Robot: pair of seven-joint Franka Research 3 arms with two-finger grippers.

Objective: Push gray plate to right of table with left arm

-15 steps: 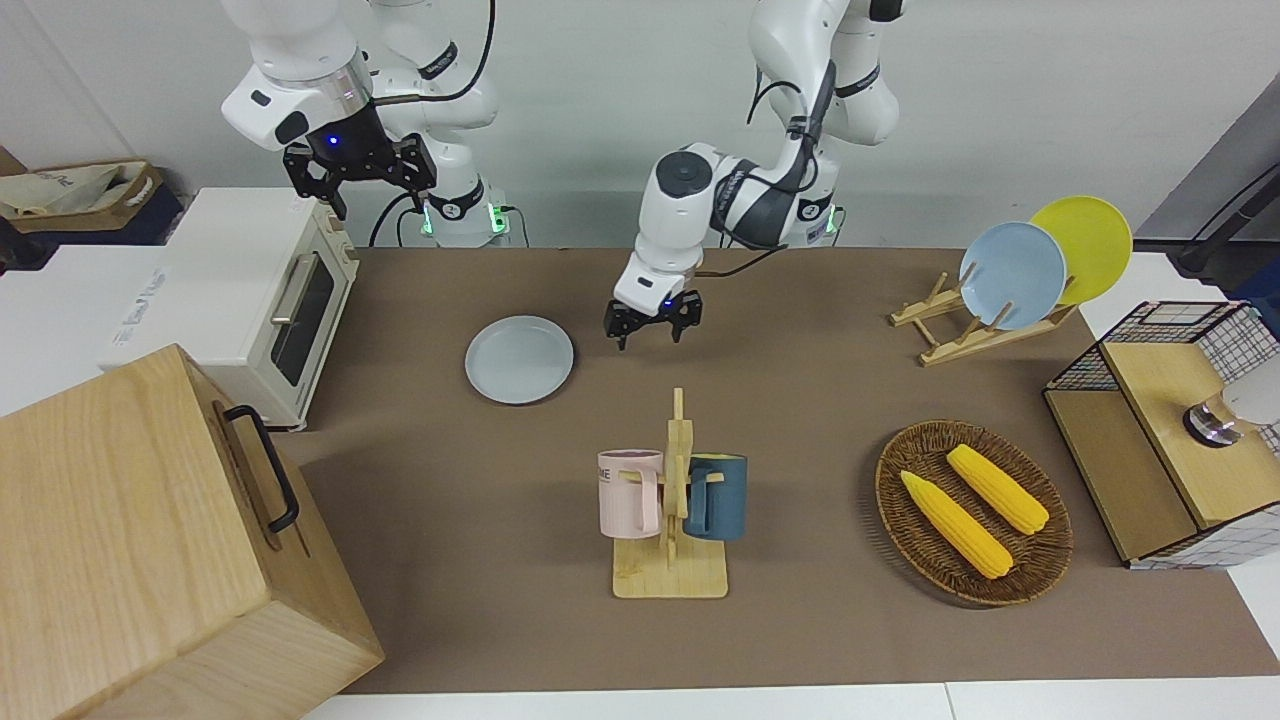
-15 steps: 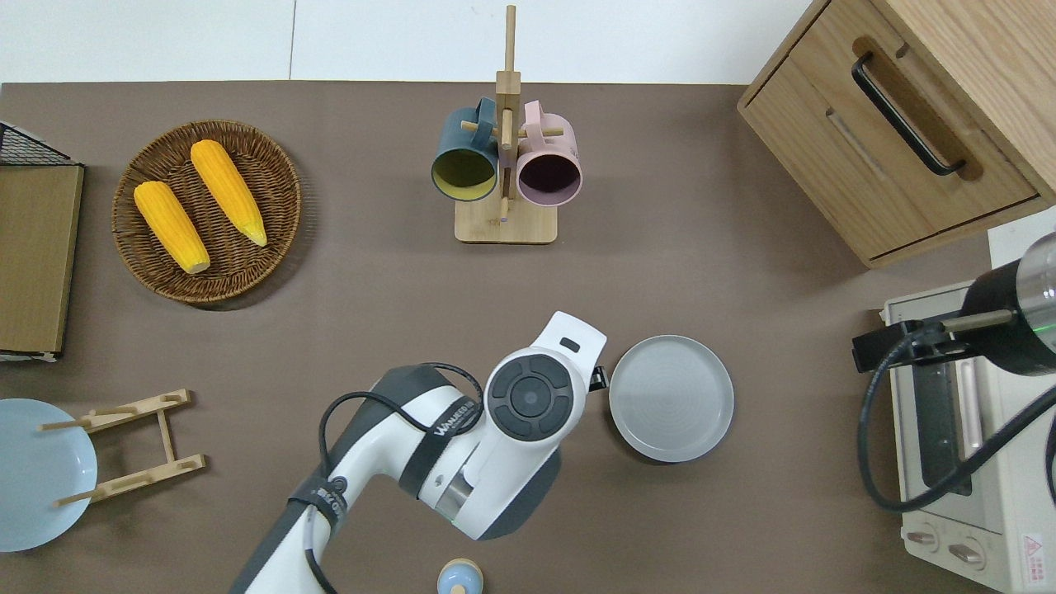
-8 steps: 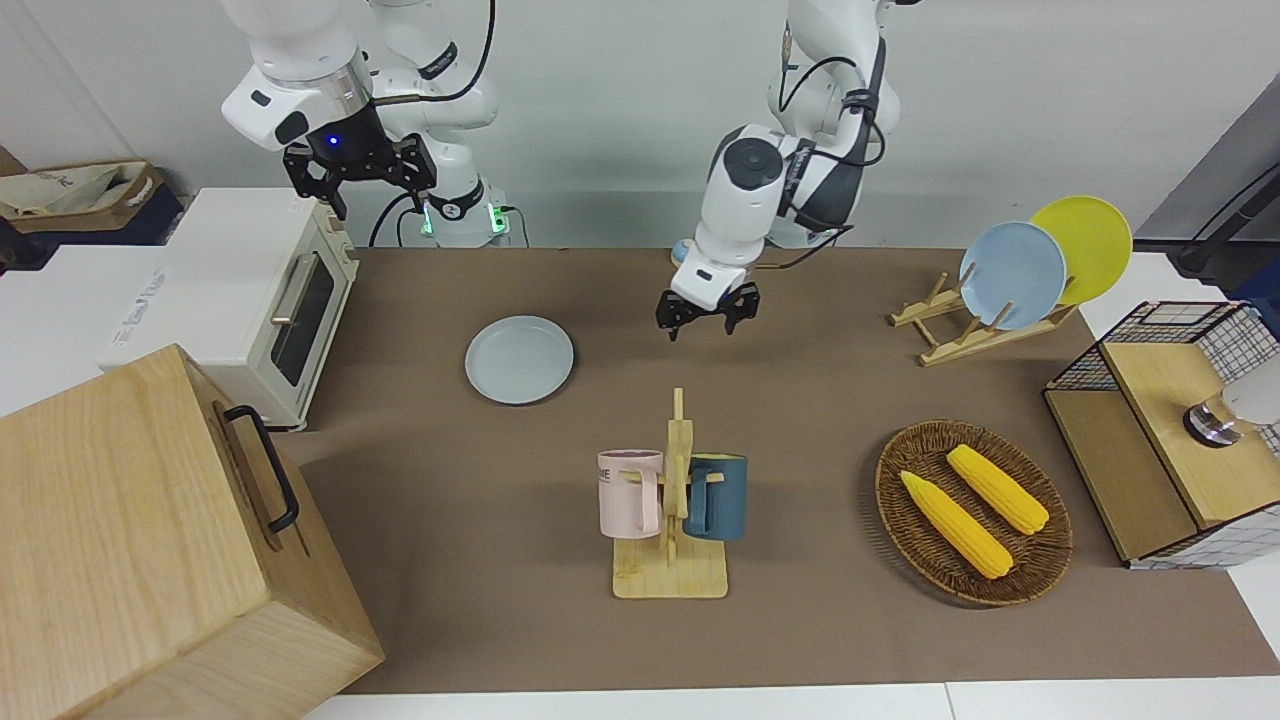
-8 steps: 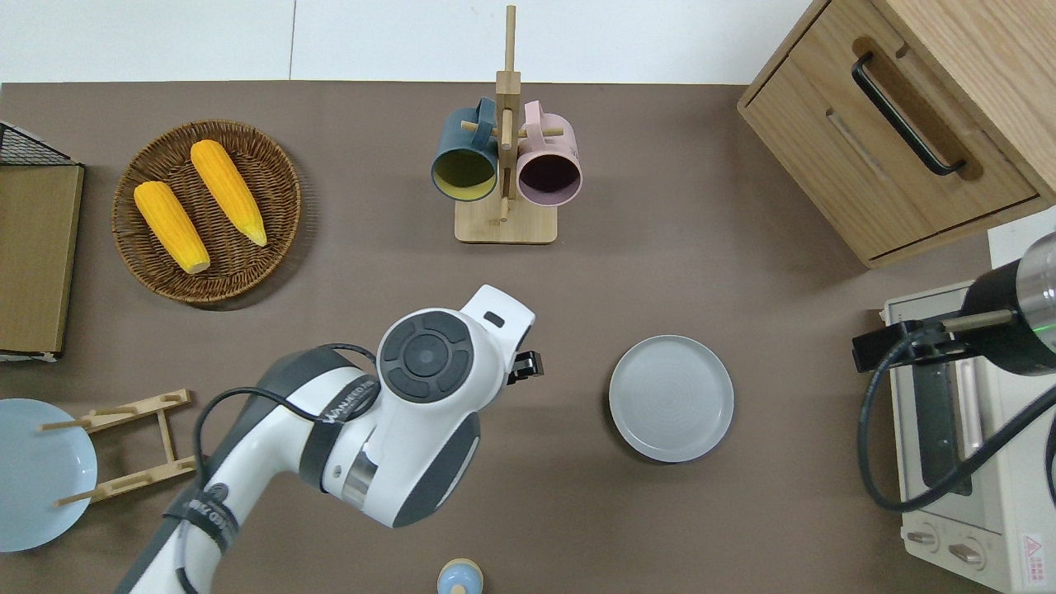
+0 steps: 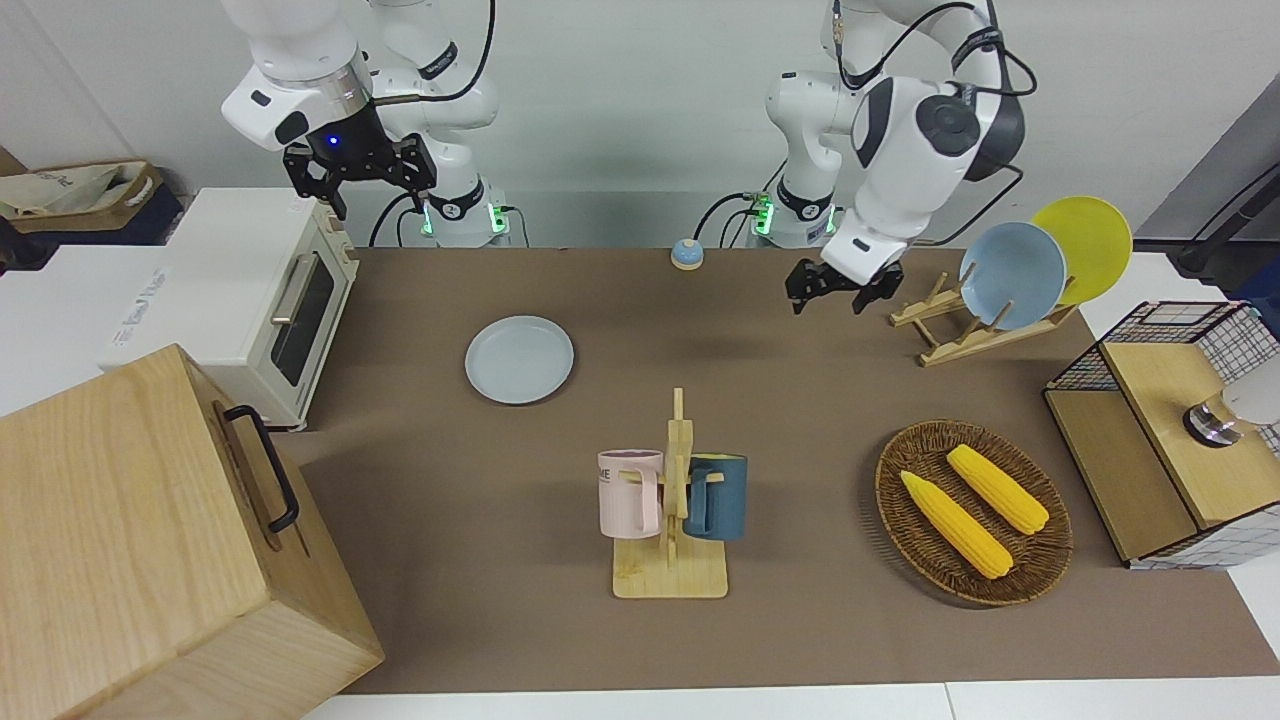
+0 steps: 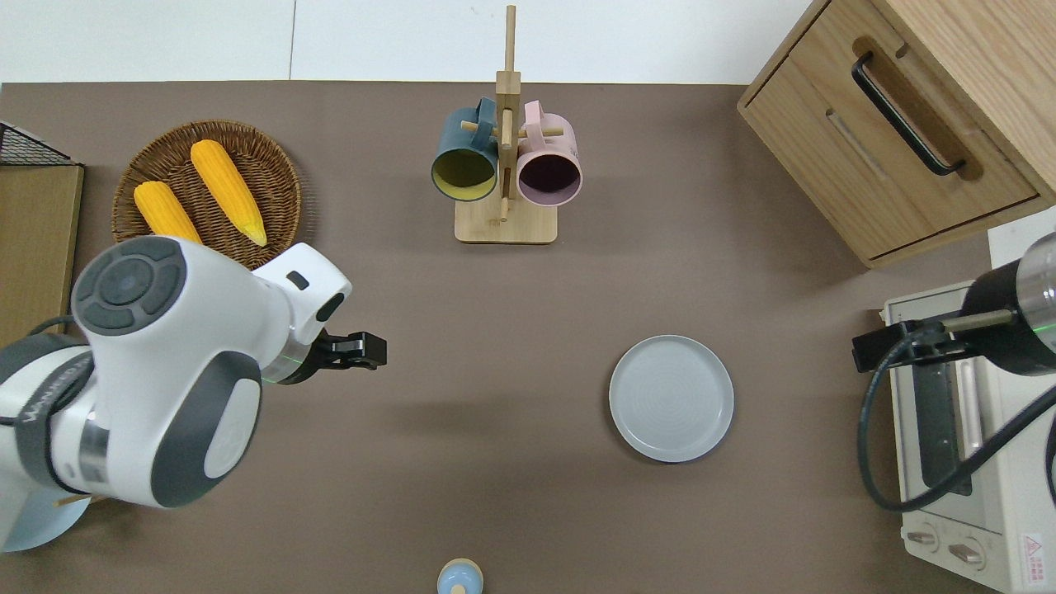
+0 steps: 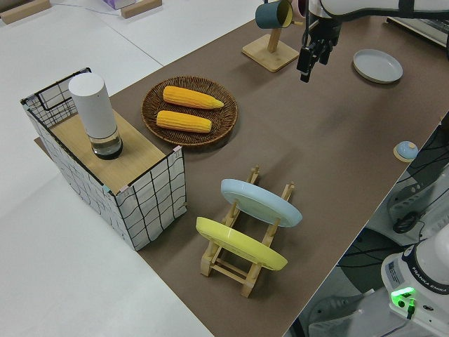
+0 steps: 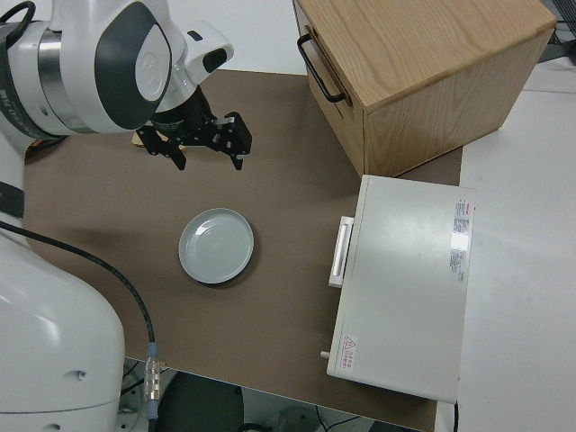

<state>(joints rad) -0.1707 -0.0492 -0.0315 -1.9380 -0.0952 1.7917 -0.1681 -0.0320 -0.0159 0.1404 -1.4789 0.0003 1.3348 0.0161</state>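
The gray plate [image 5: 519, 359] lies flat on the brown table [image 5: 800, 400], toward the right arm's end, beside the toaster oven; it also shows in the overhead view [image 6: 671, 398] and the left side view [image 7: 377, 65]. My left gripper [image 5: 828, 300] is open and empty, up in the air. In the overhead view the left gripper [image 6: 370, 352] is over bare table by the wicker basket, well apart from the plate. It also shows in the left side view [image 7: 313, 62]. My right gripper [image 5: 355, 180] is parked and open.
A white toaster oven [image 5: 260, 300] and a wooden cabinet [image 5: 150, 540] stand at the right arm's end. A mug rack [image 5: 672, 500] stands mid-table. A wicker basket [image 5: 1040, 560] with two corn cobs, a plate rack [image 5: 960, 335] and a wire crate [image 5: 1150, 440] fill the left arm's end.
My left arm has swung away from beside the gray plate toward its own end of the table and risen. The plate has not moved. The right arm has not moved.
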